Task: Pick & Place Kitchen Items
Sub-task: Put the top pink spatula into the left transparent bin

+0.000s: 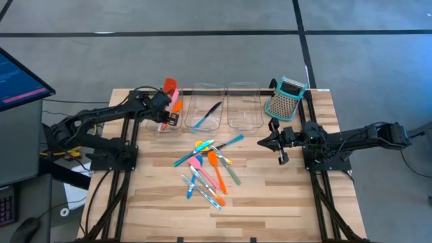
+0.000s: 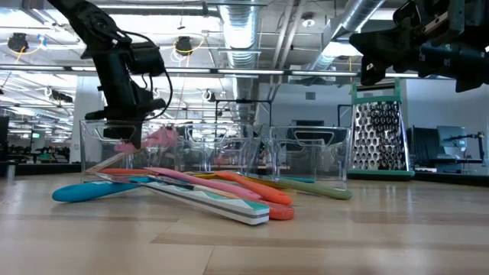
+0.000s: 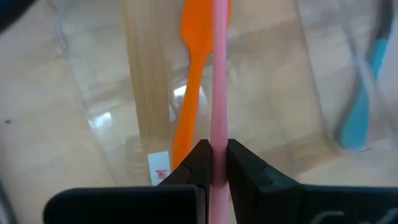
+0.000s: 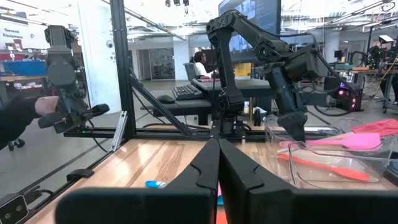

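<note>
My left gripper is shut on a pink spatula over the left clear bin at the far left. An orange spatula lies in that bin, under the pink one. The middle bin holds a knife with a blue handle and a black blade. A heap of loose kitchen items lies mid-table. My right gripper hovers shut and holds nothing, right of the heap. My left gripper pinches the pink spatula's slim handle between its two fingers. The fingers slant down from above and lie across the handle. The spatula is lifted and roughly level, its blade pointing away from the gripper, above the orange spatula.
A third clear bin stands right of the middle one. A teal-and-grey box grater stands at the far right. Bare wood lies along the near edge. A monitor sits off the table's left.
</note>
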`<action>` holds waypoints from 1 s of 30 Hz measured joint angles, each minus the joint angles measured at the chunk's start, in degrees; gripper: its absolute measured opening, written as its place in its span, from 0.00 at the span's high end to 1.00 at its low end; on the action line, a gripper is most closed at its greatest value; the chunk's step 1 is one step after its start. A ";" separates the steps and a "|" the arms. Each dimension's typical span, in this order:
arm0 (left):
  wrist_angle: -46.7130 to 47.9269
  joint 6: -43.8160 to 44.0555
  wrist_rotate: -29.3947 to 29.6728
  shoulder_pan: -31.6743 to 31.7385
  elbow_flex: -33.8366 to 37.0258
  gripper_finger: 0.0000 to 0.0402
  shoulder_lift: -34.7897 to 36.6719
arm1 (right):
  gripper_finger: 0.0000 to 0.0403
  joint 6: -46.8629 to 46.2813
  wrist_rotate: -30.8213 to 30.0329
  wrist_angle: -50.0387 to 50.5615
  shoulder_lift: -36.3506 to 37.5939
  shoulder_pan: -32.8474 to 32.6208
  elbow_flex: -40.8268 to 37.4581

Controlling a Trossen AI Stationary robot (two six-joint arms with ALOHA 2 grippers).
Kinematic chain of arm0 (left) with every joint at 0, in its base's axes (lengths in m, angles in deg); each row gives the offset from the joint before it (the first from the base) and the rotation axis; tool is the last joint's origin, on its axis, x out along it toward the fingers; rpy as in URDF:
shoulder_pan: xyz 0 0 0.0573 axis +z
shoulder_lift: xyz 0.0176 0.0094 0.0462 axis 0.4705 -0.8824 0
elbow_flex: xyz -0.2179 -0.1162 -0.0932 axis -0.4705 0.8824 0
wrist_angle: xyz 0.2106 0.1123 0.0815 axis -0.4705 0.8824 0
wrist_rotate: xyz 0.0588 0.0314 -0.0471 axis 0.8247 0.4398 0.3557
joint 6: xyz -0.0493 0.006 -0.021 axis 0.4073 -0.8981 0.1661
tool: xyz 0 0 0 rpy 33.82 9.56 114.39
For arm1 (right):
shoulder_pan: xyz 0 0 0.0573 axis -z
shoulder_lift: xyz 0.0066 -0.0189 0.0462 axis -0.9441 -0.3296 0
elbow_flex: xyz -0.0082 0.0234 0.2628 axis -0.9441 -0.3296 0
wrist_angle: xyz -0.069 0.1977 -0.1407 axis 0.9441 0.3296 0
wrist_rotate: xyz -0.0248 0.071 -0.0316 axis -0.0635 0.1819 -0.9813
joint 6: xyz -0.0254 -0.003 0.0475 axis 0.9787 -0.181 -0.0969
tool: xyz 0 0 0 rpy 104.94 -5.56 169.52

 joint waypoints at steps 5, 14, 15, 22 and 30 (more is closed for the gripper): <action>-0.15 0.00 -0.03 0.55 0.00 0.96 -3.41 | 1.00 0.00 -0.01 0.21 0.00 0.00 0.01; -0.50 0.02 -0.07 0.55 0.00 0.96 -8.59 | 1.00 0.00 -0.02 1.13 0.00 0.00 0.00; -0.50 0.00 -0.05 0.55 0.00 0.96 -8.78 | 1.00 0.00 -0.02 1.14 0.00 0.01 0.00; -1.21 0.02 0.36 0.53 -0.01 0.92 -8.53 | 1.00 0.02 -0.02 1.29 0.00 0.00 0.00; -1.78 0.02 0.83 0.47 -0.02 0.80 -8.53 | 1.00 0.02 -0.01 1.75 0.00 0.00 0.00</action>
